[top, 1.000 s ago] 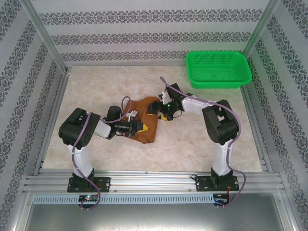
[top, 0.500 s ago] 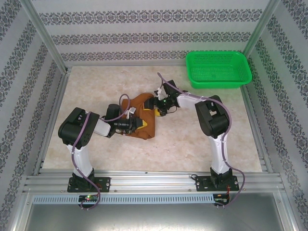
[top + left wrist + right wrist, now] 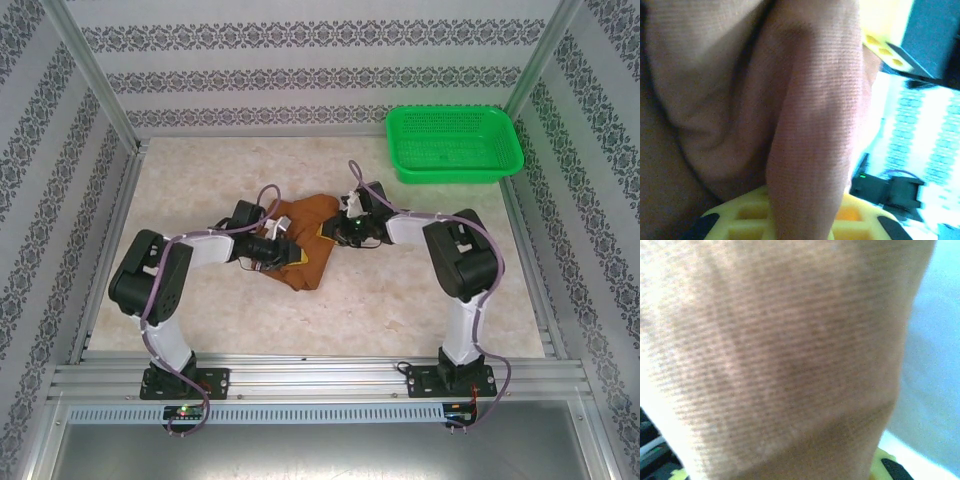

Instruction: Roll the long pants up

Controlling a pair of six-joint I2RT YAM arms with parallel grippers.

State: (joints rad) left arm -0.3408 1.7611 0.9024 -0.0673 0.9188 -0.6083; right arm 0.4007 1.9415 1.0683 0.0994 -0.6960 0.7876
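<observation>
Top cam: bright, even light from above, sharp all over; only faint soft shadows on pale table, no harsh glare. Left wrist cam: long pants too close, blurry, dim at left; bg at right blown out white. Right wrist cam: same cloth soft-focus, weave barely readable, washed-out glare top-left, pale bluish haze at right

Green plastic basket at far right corner of table. Table top pale, like marble. Walls white with grey flower stripes. Shiny metal rail along near edge.
</observation>
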